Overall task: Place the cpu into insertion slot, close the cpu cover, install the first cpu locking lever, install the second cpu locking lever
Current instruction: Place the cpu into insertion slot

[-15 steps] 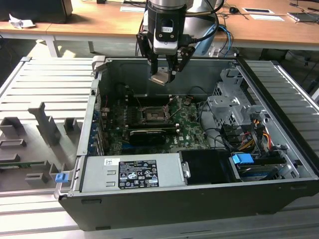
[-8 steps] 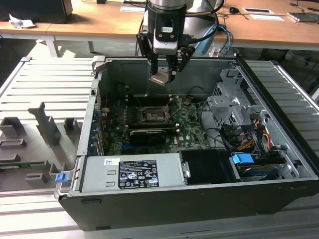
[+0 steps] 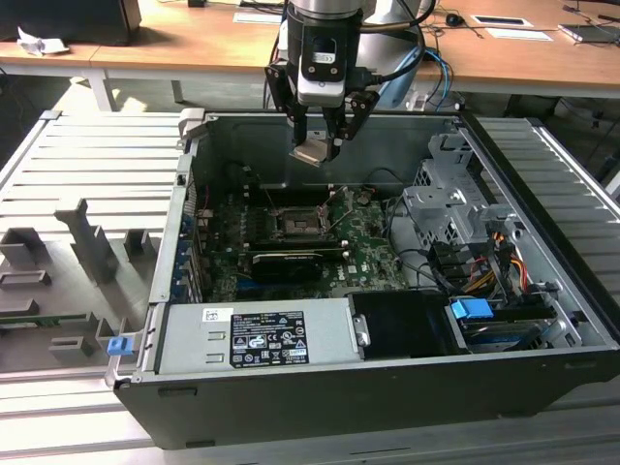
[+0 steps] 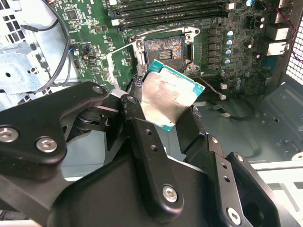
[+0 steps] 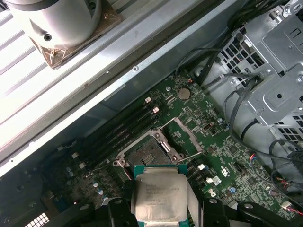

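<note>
Black linkages of the gripper (image 4: 163, 111) lie closest in the second wrist view. Its fingers are closed on the cpu (image 4: 168, 97), pinching the chip by two opposite edges with the silvery face towards that camera. In the exterior view the gripper (image 3: 320, 145) hangs high over the open computer case (image 3: 387, 407), so the cpu (image 3: 312, 153) is well above the green circuit board (image 5: 222, 156) and touching nothing else.

The insertion slot (image 4: 166, 51) lies open and bare below, with what looks like the cpu cover (image 5: 189, 134) swung up just beside it. The step in hand appears to be carrying the chip to the socket. Doing it well probably means levelling the chip, which seems slanted in the exterior view. Its sides should also be squared to the metal rim. The descent should be straight, with no sliding across the contacts, and the pinch should hold until the chip sits flat.

Memory slots (image 4: 165, 14) run along one side of the socket, and a long black card (image 3: 286, 262) lies across the board near it. Cables (image 5: 236, 109) trail from the drive cage (image 3: 455, 208) and look clear of the socket. The raised cover and the case wall seem the likeliest things for the fingers to catch. The case rests on a slatted bench (image 3: 58, 155).
</note>
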Controlling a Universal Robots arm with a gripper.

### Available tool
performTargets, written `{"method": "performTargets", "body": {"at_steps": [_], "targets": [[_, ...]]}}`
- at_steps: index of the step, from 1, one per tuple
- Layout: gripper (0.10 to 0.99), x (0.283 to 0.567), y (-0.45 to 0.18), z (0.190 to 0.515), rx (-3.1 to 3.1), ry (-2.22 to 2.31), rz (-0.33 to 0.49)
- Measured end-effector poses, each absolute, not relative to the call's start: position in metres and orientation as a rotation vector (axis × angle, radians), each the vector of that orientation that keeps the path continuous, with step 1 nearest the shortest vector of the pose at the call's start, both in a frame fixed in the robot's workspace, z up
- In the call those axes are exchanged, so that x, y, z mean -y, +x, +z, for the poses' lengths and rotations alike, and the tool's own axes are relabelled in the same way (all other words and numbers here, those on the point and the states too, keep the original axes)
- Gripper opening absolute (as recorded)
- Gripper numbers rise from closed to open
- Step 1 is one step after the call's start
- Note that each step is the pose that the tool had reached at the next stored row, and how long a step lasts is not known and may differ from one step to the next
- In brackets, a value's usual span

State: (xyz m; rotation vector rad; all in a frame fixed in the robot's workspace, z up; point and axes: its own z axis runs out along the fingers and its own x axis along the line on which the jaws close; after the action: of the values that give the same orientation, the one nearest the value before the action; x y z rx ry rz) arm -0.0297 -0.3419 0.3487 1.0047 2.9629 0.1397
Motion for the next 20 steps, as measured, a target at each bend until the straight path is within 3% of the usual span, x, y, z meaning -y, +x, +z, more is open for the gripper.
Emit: {"method": "performTargets", "body": {"at_steps": [20], "targets": [[0.529,0.3418,-0.0297,0.3481,-2.939,1.067,0.139]]}}
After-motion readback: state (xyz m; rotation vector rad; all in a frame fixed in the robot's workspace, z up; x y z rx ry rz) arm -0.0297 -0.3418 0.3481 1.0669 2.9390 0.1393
